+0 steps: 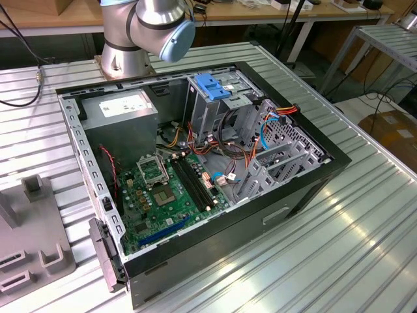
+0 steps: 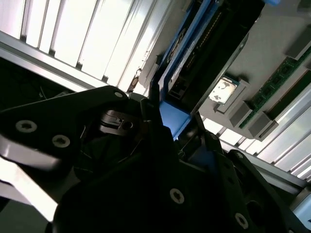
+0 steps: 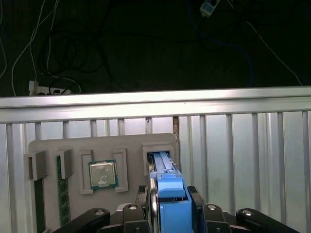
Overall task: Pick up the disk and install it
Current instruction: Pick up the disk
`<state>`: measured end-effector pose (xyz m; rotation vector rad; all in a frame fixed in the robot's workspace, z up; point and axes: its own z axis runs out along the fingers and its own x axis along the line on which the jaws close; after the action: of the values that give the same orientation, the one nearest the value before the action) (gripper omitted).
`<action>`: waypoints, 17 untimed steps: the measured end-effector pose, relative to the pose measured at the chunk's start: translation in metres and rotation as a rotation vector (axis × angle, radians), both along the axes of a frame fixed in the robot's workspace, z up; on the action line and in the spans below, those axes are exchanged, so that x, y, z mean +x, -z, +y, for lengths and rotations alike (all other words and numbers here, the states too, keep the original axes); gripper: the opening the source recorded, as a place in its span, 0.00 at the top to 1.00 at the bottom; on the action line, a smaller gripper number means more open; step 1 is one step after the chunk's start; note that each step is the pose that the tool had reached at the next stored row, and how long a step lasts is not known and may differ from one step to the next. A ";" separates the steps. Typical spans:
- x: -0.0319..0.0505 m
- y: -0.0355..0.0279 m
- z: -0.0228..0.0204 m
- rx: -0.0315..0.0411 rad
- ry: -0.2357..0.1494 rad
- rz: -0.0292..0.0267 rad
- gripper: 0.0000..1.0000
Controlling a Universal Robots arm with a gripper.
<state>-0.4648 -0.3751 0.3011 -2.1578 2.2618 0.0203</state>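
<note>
Exterior view, tray: you have the grey tray [image 1: 26,261] lying on the ribbed table [image 1: 365,215], to the exterior view's left of the computer case [image 1: 215,228], which has its side panel off.
Exterior view, arm: the arm [image 1: 146,26] stands at the far side of the case, well apart from the tray.
Exterior view, drive cage: the cage with the blue handle [image 1: 210,85] sits inside the case, also well apart from the tray.
First wrist view, disk: the disk [image 3: 165,170] stands on edge at the end slot of the tray [image 3: 73,145]. Its long axis runs out of the slot straight toward the gripper [image 3: 171,206].
First wrist view, fingers: the fingers [image 3: 195,196] press on both flat sides of the disk's blue end, across its thin width. You can take this as a grip with no gap left.
First wrist view, neighbours: a chip [image 3: 102,174] lies in the tray just beside the disk's slot, with the memory sticks [image 3: 60,194] farther along.
Second wrist view, disk: the blue end [image 2: 172,116] sits wedged between the dark finger parts, and the body runs away toward the tray.
Second wrist view, lift: you cannot tell whether the lower end has left the slot.
</note>
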 end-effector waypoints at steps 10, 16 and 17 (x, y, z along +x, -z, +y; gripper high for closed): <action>0.0000 0.0012 0.0000 -0.0002 0.000 0.0002 0.63; 0.0001 -0.0193 0.0000 0.0071 0.000 -0.0002 0.63; 0.0001 -0.0203 0.0000 0.0075 0.000 -0.0002 0.63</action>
<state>-0.4647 -0.3751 0.3214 -2.1542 2.2578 0.0285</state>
